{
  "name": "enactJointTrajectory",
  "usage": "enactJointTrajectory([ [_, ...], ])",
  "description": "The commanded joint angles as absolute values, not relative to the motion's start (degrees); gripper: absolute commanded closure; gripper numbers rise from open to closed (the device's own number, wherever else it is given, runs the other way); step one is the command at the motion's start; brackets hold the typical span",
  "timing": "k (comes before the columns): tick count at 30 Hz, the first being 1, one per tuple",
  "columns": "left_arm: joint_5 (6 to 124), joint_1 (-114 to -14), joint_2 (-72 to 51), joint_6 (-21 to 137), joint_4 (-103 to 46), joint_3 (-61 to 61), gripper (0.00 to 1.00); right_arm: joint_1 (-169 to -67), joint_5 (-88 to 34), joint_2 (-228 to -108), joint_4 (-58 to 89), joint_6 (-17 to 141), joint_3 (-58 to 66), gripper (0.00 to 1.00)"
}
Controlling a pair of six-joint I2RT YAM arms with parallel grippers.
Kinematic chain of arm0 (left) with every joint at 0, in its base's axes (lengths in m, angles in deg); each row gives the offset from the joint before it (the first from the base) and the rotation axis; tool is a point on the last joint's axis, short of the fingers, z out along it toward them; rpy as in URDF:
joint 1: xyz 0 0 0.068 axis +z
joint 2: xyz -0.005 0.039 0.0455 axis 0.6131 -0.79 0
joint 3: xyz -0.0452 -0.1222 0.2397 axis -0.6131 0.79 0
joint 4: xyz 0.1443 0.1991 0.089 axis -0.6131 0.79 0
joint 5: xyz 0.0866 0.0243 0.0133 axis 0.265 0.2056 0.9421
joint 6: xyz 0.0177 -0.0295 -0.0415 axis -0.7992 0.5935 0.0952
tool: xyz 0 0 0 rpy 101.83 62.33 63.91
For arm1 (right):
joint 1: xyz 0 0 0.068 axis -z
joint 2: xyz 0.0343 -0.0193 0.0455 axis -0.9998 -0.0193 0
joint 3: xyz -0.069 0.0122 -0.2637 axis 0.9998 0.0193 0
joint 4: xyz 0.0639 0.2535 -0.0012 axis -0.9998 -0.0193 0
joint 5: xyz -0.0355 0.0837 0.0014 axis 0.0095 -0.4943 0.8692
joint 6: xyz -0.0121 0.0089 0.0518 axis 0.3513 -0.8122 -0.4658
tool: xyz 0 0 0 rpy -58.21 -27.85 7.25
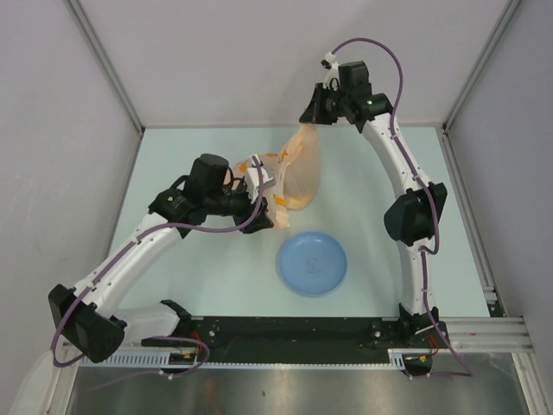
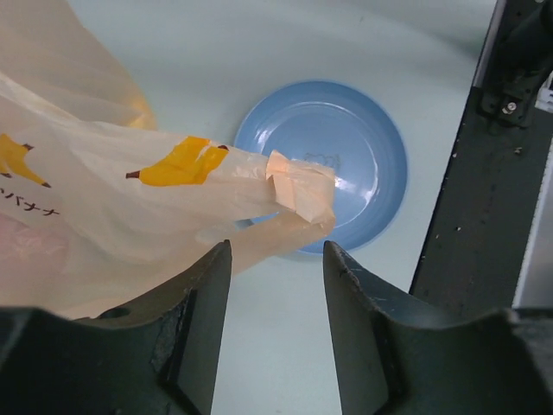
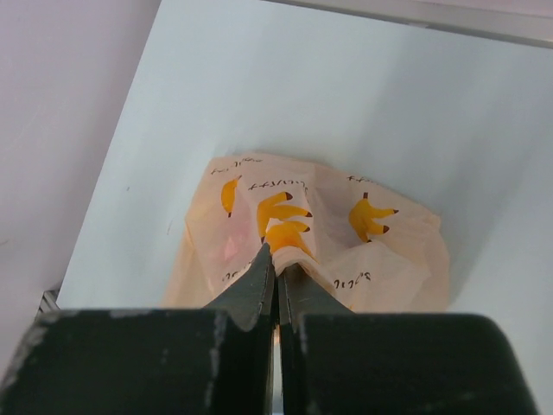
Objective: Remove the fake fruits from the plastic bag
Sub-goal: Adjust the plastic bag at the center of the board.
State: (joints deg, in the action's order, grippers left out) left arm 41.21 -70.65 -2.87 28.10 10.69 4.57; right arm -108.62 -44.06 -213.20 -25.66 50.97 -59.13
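Observation:
The peach-orange plastic bag (image 1: 299, 173) with banana prints hangs above the table. My right gripper (image 1: 313, 118) is shut on its top edge and holds it up; the pinched fold shows in the right wrist view (image 3: 278, 251) with the bag (image 3: 380, 251) below it. My left gripper (image 1: 270, 187) is open beside the bag's lower left. In the left wrist view (image 2: 276, 246) a loose bag flap (image 2: 298, 192) lies just beyond the open fingertips, not gripped. The fruits are hidden inside the bag; only a faint pink patch (image 2: 30, 251) and a yellow patch show through it.
The round blue plate (image 1: 312, 262) lies on the table in front of the bag, and shows behind the flap in the left wrist view (image 2: 363, 147). Grey walls enclose the table on three sides. A black rail (image 1: 294, 333) runs along the near edge.

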Motion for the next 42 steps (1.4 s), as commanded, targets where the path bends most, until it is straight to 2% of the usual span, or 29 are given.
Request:
enactJointTrajectory([
  [1, 35.5, -70.6, -1.9, 34.6, 8.2, 3.5, 0.5, -109.4, -43.4, -213.6, -24.3, 49.8, -61.9, 1.0],
  [3, 32.4, -70.8, -3.1, 35.2, 8.1, 2.9, 0.53, -109.5, -43.7, -213.6, -24.3, 49.8, -61.8, 1.0],
  [5, 31.4, -71.1, -3.9, 36.5, 7.1, 3.5, 0.52, -109.5, -44.1, -214.1, -24.3, 49.7, -61.9, 1.0],
  [8, 30.7, -72.0, -5.5, 38.5, 4.7, 5.1, 0.45, -109.5, -43.9, -214.9, -24.3, 49.2, -62.9, 1.0],
  [13, 35.8, -74.9, -7.4, 39.3, 2.3, 6.6, 0.48, -109.2, -43.7, -216.0, -24.1, 48.9, -64.3, 1.0],
  [14, 37.8, -75.5, -7.9, 39.5, 1.4, 6.8, 0.45, -109.2, -43.7, -216.3, -24.2, 48.5, -64.3, 1.0],
  [15, 40.4, -77.3, -8.2, 39.6, 0.3, 7.5, 0.36, -109.1, -43.8, -216.4, -24.1, 48.2, -64.3, 1.0],
  [16, 46.6, -78.4, -8.6, 39.7, -1.5, 8.0, 0.34, -109.1, -43.9, -216.5, -24.0, 48.0, -64.4, 1.0],
  [18, 51.5, -81.6, -10.0, 39.9, -3.6, 8.8, 0.31, -109.3, -44.1, -216.5, -23.9, 47.7, -64.6, 1.0],
  [19, 54.8, -82.9, -10.6, 40.6, -5.6, 8.9, 0.35, -109.4, -44.1, -216.3, -23.9, 47.7, -64.5, 1.0],
  [20, 60.0, -83.9, -11.1, 40.7, -6.2, 8.8, 0.46, -109.5, -44.1, -216.3, -23.9, 47.6, -64.4, 1.0],
  [21, 62.6, -85.3, -12.4, 40.8, -6.6, 7.9, 0.69, -109.4, -44.2, -216.2, -24.1, 47.6, -64.5, 1.0],
  [22, 64.3, -85.7, -12.8, 40.7, -6.8, 7.2, 0.79, -109.4, -44.2, -215.9, -24.0, 47.6, -64.2, 1.0],
  [23, 68.1, -85.9, -13.2, 40.4, -6.9, 6.0, 0.95, -109.4, -44.2, -215.8, -24.0, 47.7, -64.1, 1.0],
  [24, 70.1, -85.9, -13.6, 39.8, -6.9, 5.8, 1.0, -109.1, -44.0, -215.7, -24.0, 47.9, -64.0, 1.0],
  [27, 75.0, -84.5, -13.9, 35.7, -6.7, 4.6, 1.0, -108.5, -43.9, -215.1, -24.2, 47.9, -63.2, 1.0],
  [31, 72.4, -78.2, -13.4, 33.7, -7.2, 0.8, 1.0, -106.2, -43.9, -215.2, -23.7, 48.4, -63.6, 1.0],
  [34, 69.6, -70.9, -15.8, 32.3, -8.5, -6.2, 1.0, -104.3, -43.3, -216.6, -21.9, 51.7, -68.6, 1.0],
  [38, 63.4, -61.7, -23.3, 30.0, -10.3, -22.1, 1.0, -100.5, -40.4, -221.5, -18.1, 56.3, -78.1, 1.0],
  [40, 60.7, -59.9, -27.7, 29.2, -10.6, -29.3, 1.0, -99.3, -39.4, -221.9, -12.8, 57.3, -78.5, 1.0],
  [42, 58.8, -58.1, -35.8, 29.1, -8.4, -43.1, 1.0, -97.9, -37.3, -220.2, -4.5, 58.3, -76.0, 1.0],
])
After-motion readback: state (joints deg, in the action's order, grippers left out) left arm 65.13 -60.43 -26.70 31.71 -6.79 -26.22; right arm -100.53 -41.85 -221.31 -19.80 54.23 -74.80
